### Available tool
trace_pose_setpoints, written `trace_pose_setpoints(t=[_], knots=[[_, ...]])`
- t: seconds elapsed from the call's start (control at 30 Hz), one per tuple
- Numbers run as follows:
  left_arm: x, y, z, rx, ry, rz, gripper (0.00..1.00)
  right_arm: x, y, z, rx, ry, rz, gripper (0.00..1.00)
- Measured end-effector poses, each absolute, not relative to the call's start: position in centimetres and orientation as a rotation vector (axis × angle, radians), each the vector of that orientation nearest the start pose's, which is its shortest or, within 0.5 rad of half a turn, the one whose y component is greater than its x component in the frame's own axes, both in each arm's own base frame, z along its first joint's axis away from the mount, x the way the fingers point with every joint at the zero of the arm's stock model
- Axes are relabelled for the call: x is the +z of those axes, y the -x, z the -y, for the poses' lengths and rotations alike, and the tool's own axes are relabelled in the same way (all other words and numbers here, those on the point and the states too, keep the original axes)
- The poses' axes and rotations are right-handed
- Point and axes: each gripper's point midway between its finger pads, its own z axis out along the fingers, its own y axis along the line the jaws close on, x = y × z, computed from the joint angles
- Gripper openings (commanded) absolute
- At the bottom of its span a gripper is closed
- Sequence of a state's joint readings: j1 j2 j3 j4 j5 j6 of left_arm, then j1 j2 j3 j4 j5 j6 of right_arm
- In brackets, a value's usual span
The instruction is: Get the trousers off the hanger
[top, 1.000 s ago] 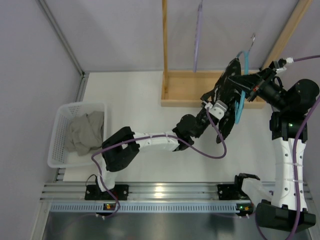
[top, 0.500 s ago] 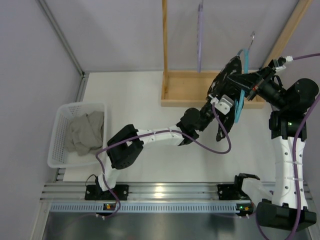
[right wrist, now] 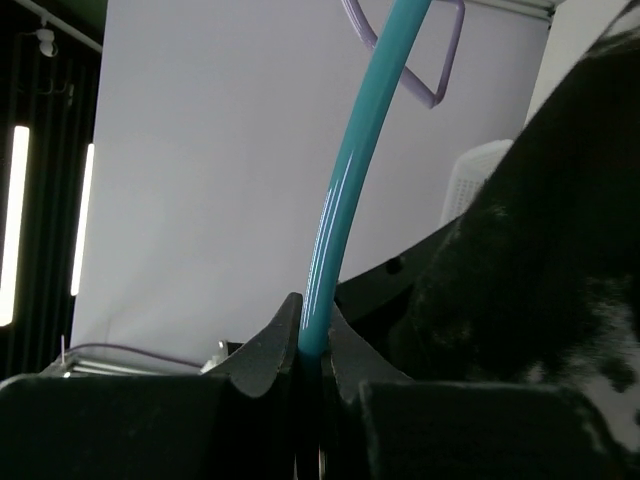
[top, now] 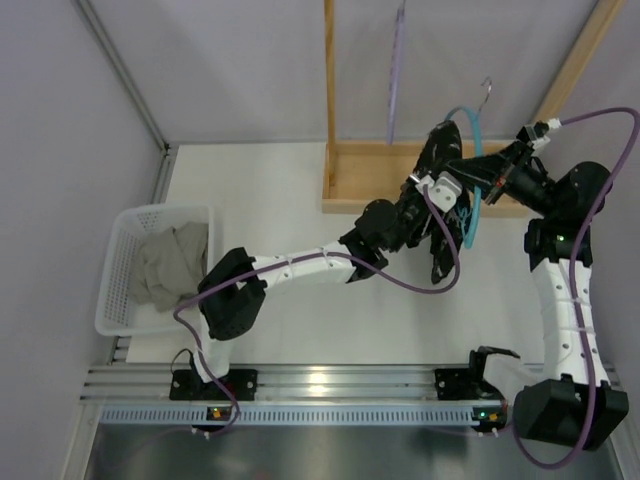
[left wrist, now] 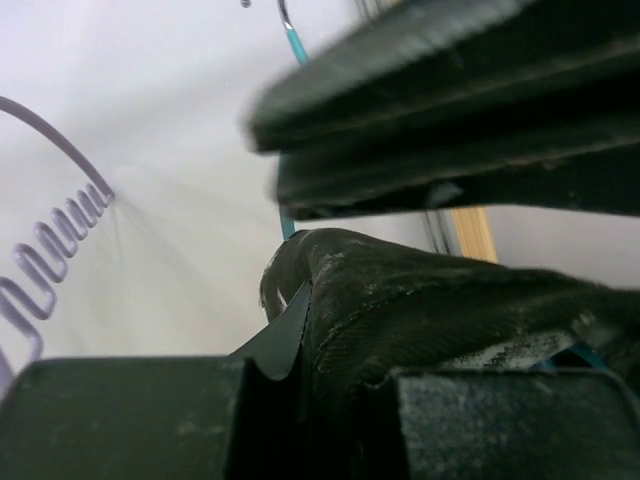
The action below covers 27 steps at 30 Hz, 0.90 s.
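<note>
Black trousers (top: 444, 250) hang on a teal hanger (top: 473, 205) held in the air in front of the wooden rack. My left gripper (top: 432, 186) is shut on a fold of the trousers (left wrist: 450, 310), the cloth pinched between its fingers (left wrist: 310, 340). My right gripper (top: 493, 172) is shut on the hanger's teal rod (right wrist: 350, 180), which rises from between the jaws (right wrist: 313, 335). The dark trousers (right wrist: 540, 250) fill the right side of the right wrist view. The hanger's metal hook (top: 487, 88) points away from me, free of the rack.
A wooden rack (top: 370, 175) stands at the back, with a purple hanger (top: 396, 70) hanging from it. A white basket (top: 118, 300) holding grey-beige cloth (top: 170, 265) sits at the left. Grey walls close in the left and the back.
My left gripper has reached up to the trousers and shut on the cloth. The right gripper and the hanger have shifted left, with the trousers.
</note>
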State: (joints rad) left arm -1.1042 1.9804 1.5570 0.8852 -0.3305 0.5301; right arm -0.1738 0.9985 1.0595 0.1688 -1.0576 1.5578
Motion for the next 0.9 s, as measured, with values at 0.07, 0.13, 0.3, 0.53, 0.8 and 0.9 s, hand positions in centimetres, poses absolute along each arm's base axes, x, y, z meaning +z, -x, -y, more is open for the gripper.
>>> trace_pose_setpoints(t=[0.07,0.13,0.3,0.53,0.8,0.9], knots=[[38.7,-33.9,49.3,-0.327,-0.602,-0.988,0.0,43.8,-27.0,-12.7,1.788,-0.379,-1.7,0.0],[39.3,-33.9,48.8,-0.326,-0.602,-1.0,0.0,44.0,-27.4,-12.3,1.803,-0.358,-1.69,0.0],[40.8,-33.6,47.7,-0.337,-0.601,-1.015,0.0,44.3,-28.1,-11.5,1.819,-0.321,-1.669,0.0],[41.4,-33.3,48.0,-0.365,-0.64,-1.071,0.0,41.9,-28.9,-10.8,1.837,-0.352,-1.658,0.0],[44.3,-33.4,47.9,-0.368,-0.658,-1.138,0.0,37.6,-30.9,-9.1,1.872,-0.434,-1.632,0.0],[49.0,-32.8,47.3,-0.414,-0.59,-1.075,0.0,35.4,-32.2,-8.1,1.892,-0.496,-1.617,0.0]])
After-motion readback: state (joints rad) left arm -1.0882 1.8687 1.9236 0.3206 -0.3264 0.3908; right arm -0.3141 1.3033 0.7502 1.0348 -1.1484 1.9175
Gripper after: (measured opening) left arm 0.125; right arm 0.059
